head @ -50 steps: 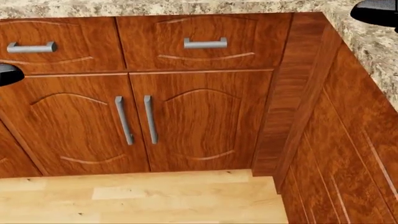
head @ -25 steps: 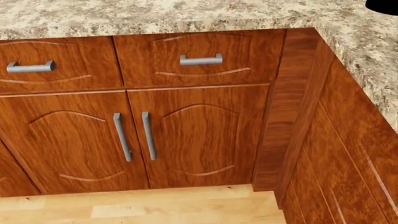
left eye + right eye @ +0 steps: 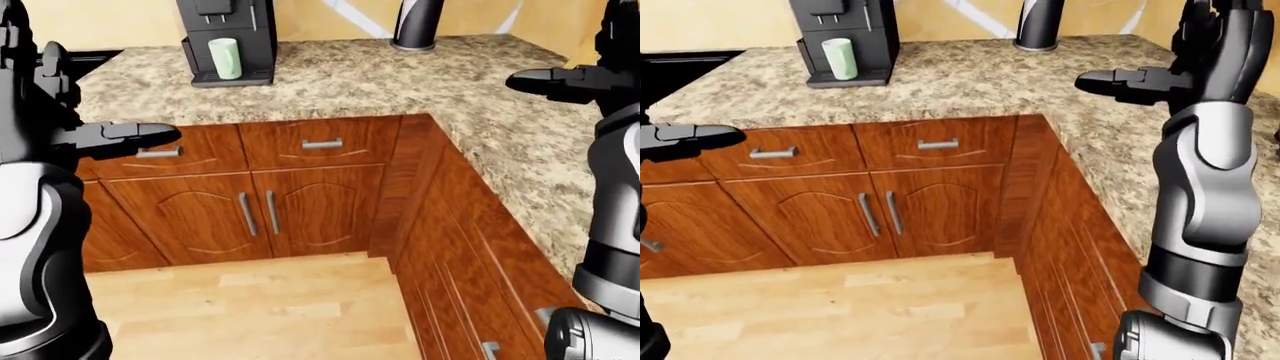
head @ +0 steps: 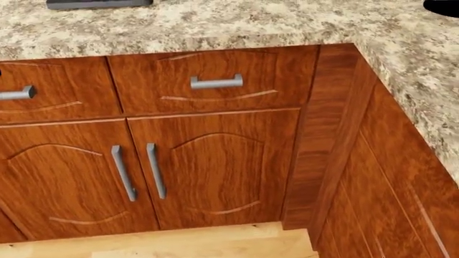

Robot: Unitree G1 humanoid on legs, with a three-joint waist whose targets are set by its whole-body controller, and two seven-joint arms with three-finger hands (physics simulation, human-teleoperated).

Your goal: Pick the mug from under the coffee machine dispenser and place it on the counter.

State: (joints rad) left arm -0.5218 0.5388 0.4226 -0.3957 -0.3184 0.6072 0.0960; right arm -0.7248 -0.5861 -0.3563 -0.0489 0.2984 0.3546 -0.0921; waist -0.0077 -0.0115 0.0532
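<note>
A pale green mug (image 3: 226, 58) stands upright under the dispenser of the black coffee machine (image 3: 226, 30), at the top left of the speckled counter (image 3: 380, 82). My left hand (image 3: 145, 134) is open and empty. It hovers level with the drawer fronts, well below and left of the mug. My right hand (image 3: 1110, 80) is open and empty above the counter's right wing, far right of the mug. In the head view only the machine's base (image 4: 99, 4) shows at the top edge.
The counter is L-shaped with an inner corner; wooden cabinets with drawers (image 4: 215, 82) and doors (image 4: 208, 172) stand below it. A dark cylinder (image 3: 415, 24) stands at the counter's top. A black surface (image 3: 680, 71) lies left of the machine. The floor (image 3: 250, 307) is light wood.
The whole head picture has shifted down and a little left, so the camera has moved; more countertop and the machine's base now show. The left hand's black shape has left the head view's left edge.
</note>
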